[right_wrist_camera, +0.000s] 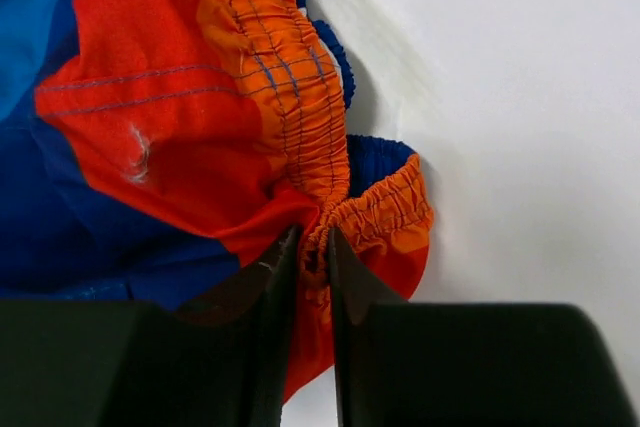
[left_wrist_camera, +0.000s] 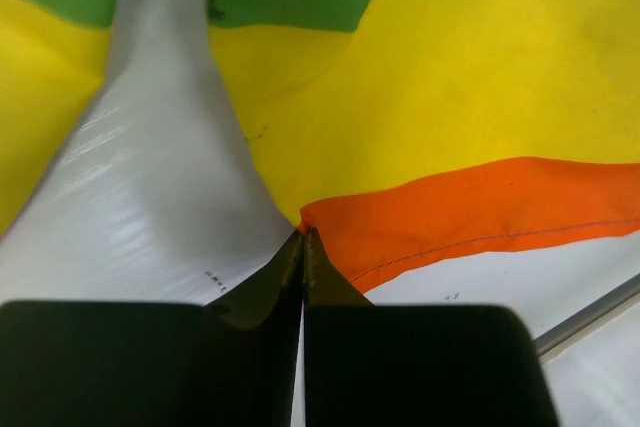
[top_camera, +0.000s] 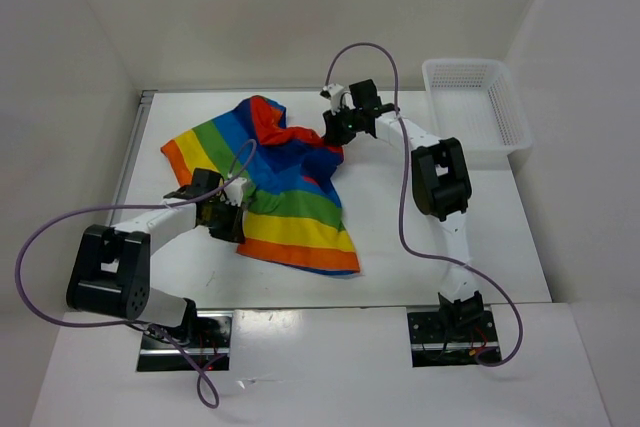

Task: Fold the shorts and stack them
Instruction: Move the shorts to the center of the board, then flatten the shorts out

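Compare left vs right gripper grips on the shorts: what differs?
The left gripper pinches the flat orange hem on the near left side of the shorts. The right gripper pinches the gathered waistband on the far side. Left jaws nearly touch on thin cloth, while right jaws show a small gap around bunched elastic. Shared: both are shut on an edge of the shorts.
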